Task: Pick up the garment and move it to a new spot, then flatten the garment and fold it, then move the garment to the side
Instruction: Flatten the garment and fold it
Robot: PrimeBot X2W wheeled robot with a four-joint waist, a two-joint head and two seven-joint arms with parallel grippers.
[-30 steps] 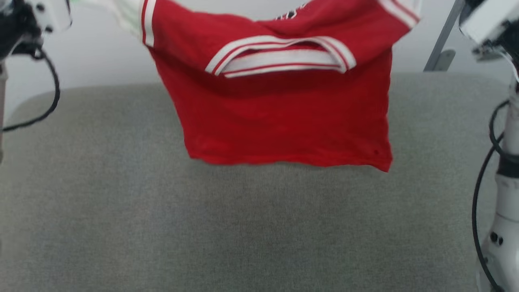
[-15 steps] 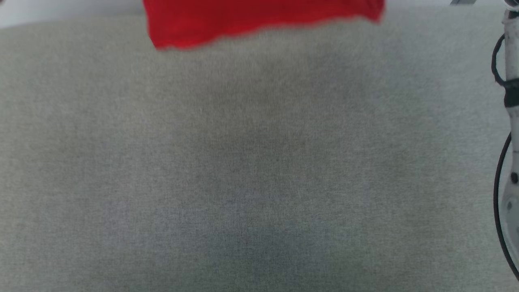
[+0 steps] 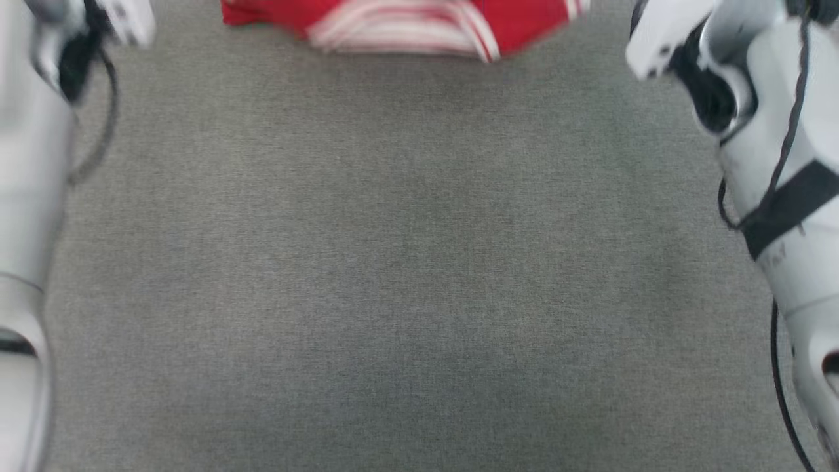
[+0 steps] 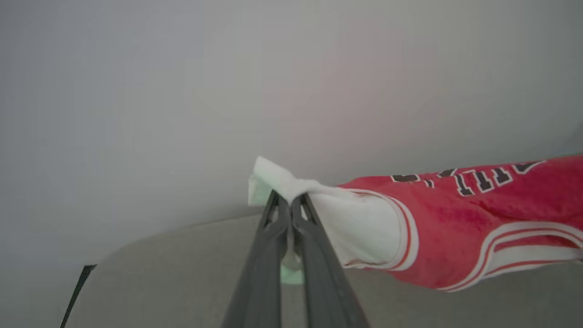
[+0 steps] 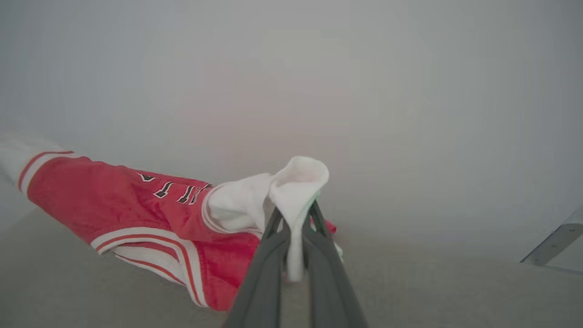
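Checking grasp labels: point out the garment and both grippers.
garment (image 4: 455, 225): left wrist view, red body under the lettering.
left gripper (image 4: 288, 200): left wrist view, between fingertips pinching white sleeve.
right gripper (image 5: 295, 212): right wrist view, between fingertips pinching white sleeve.

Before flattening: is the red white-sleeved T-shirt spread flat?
No: the red white-sleeved T-shirt sags bunched, sleeves pinched in left gripper and right gripper.

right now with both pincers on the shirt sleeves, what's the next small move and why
Probably lower both arms together to lay the shirt down flat: the left pincer and right pincer each clamp a sleeve, and it hangs stretched between them over the grey cushion.
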